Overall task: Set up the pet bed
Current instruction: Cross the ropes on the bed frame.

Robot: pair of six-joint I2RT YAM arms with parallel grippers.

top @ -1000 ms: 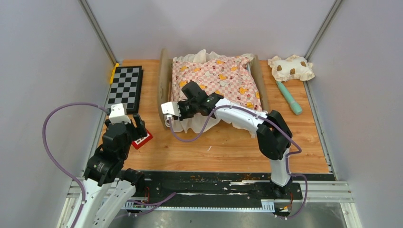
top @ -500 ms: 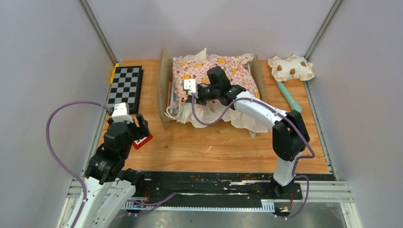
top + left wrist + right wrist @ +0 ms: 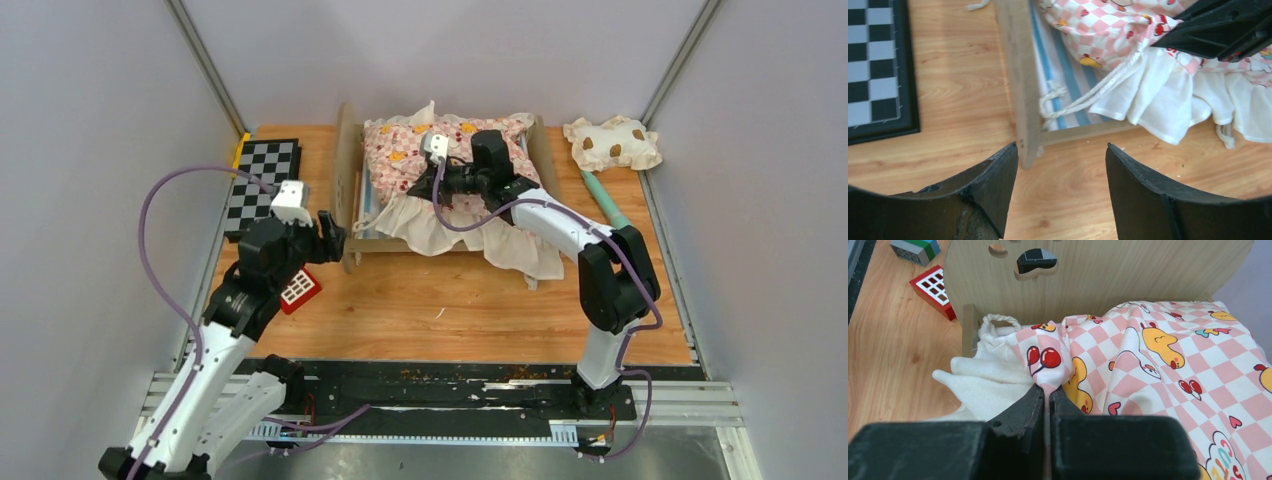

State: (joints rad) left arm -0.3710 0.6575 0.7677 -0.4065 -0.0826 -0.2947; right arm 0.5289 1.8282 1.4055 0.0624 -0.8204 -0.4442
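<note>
Dragged pink checkered ruffled cushion point(image 3: 1168, 355) deeper onto light-wood pet bed point(image 3: 1015, 75), fabric pinched in right gripper point(image 3: 1046, 392). Moved spread left gripper point(image 3: 1060, 155) beside frame corner, likely for bracing.

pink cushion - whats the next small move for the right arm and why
Probably drag the pink cushion a little toward the back wall: the right jaws are shut on a fold of it, and its white ruffle spills over the pet bed's near rail onto the table.
</note>
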